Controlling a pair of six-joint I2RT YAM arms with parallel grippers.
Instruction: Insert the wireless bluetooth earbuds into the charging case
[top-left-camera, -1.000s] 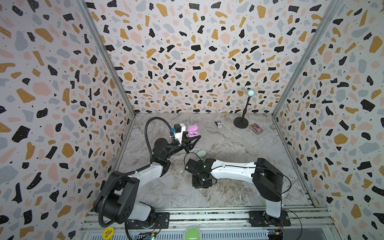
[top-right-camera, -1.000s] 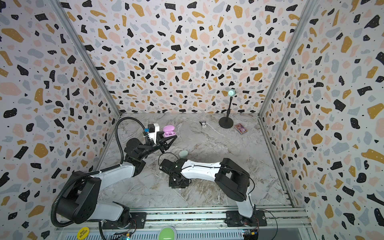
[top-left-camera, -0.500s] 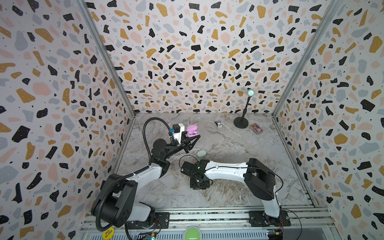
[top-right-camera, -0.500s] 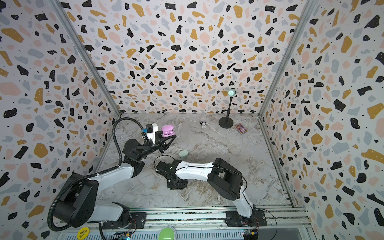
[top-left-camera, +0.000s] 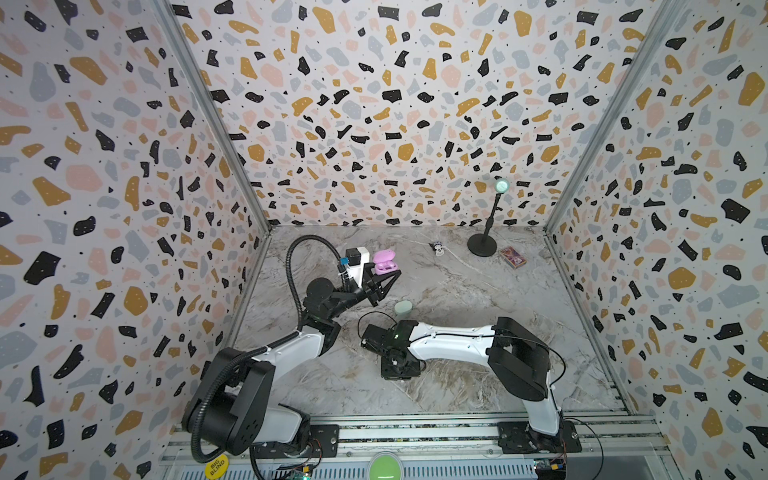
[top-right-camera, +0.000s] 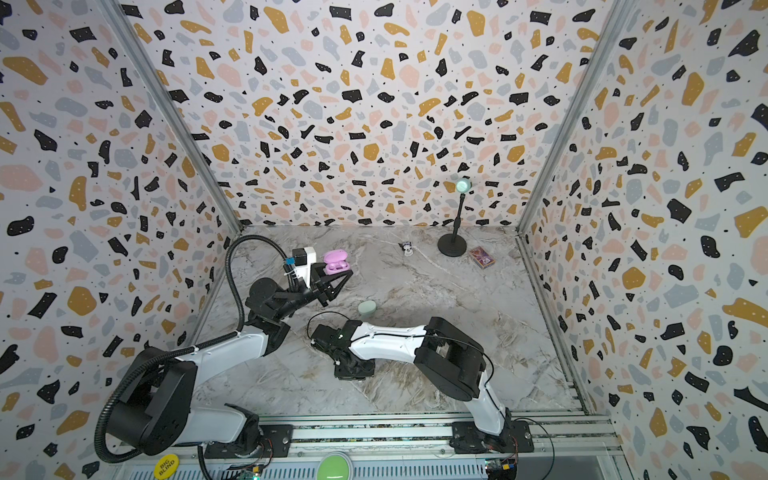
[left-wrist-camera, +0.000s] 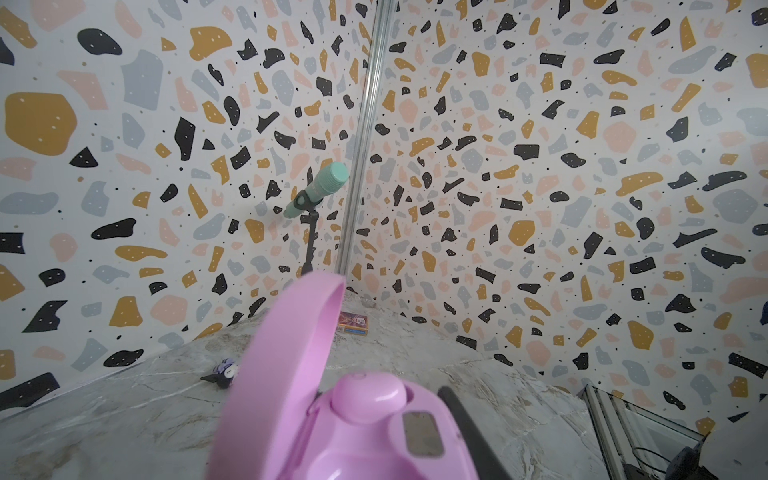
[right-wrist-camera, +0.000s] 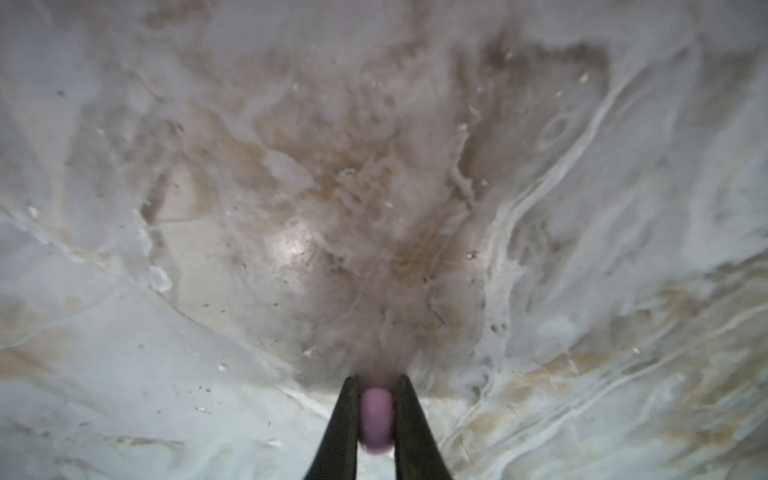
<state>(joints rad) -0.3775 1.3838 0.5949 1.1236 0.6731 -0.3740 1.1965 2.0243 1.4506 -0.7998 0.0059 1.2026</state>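
Pink earbud (right-wrist-camera: 376, 419) pinched by right fingers (right-wrist-camera: 345, 428) | left fingers (left-wrist-camera: 467, 430) clamp open pink case (left-wrist-camera: 291, 353), one bud (left-wrist-camera: 368, 397) seated

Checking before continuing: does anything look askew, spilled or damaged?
Nothing stands out. The left gripper holds the pink case open; the right gripper pinches a pink earbud; the mint case lies closed.
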